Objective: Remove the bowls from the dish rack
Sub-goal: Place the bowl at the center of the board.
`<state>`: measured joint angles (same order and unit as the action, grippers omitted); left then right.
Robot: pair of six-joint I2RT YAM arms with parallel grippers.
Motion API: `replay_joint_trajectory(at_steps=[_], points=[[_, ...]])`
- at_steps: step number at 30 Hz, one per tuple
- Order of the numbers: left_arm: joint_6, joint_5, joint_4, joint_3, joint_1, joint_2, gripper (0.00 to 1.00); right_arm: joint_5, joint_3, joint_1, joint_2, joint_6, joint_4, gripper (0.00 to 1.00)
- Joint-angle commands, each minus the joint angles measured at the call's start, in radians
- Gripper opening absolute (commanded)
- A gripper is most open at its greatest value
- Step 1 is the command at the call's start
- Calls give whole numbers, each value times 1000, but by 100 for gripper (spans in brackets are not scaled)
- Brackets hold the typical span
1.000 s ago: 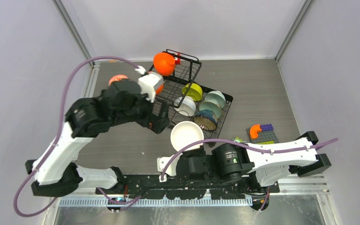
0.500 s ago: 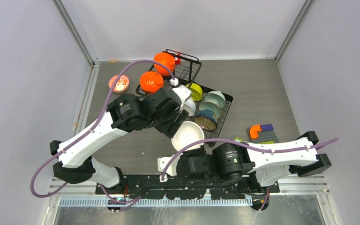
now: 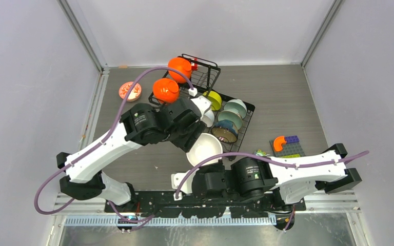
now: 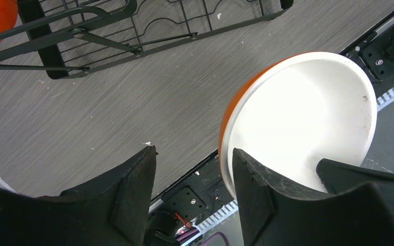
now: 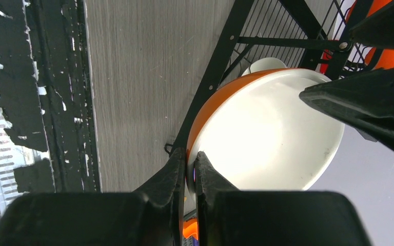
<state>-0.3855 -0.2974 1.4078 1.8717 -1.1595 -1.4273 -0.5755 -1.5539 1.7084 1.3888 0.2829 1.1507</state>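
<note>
My right gripper (image 5: 190,164) is shut on the rim of a bowl, orange outside and white inside (image 5: 267,133), and holds it tilted at the near edge of the black wire dish rack (image 3: 220,87). The same bowl shows in the top view (image 3: 205,147) and the left wrist view (image 4: 302,118). My left gripper (image 4: 192,151) is open, with its right finger (image 4: 251,189) just beside that bowl's rim. Several bowls stand in the rack: lime-yellow (image 3: 212,99), pale mint (image 3: 235,107), dark (image 3: 224,132). Two orange bowls (image 3: 165,89) sit at the rack's left end.
A white bowl with red pattern (image 3: 130,91) lies on the table at the far left. Toy blocks (image 3: 286,146) lie to the right of the rack. The rack's black frame (image 4: 56,51) is below and to the side of my left gripper.
My left arm has moved a little down and towards the bowl in my right gripper, uncovering more of an orange bowl. The right arm has not moved.
</note>
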Motion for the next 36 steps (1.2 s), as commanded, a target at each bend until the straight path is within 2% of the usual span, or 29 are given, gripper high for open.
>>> replay_joint_trajectory(at_steps=[1, 16, 20, 23, 30, 31, 34, 36], points=[[-12, -19, 17, 11, -21, -11, 56, -45, -61, 11, 4, 22, -6, 1], [-48, -23, 28, -19, -45, -33, 29, -98, -74, 29, 34, 38, -9, 1], [-58, -24, 29, -21, -50, -36, 18, -106, -71, 33, 38, 41, -10, 1], [-66, -25, 28, -21, -52, -39, 2, -110, -69, 37, 39, 43, -12, 1], [-89, -43, 4, -45, -59, -12, 0, -124, -81, 47, 54, 28, -7, 1], [-91, -47, -12, -62, -60, 3, 0, -123, -88, 48, 61, 24, -1, 5], [-108, -54, -57, -100, -59, 42, 0, -100, -124, 51, 78, -3, 18, 39], [-118, -65, -69, -103, -59, 56, 0, -70, -161, 50, 84, -35, 23, 58]])
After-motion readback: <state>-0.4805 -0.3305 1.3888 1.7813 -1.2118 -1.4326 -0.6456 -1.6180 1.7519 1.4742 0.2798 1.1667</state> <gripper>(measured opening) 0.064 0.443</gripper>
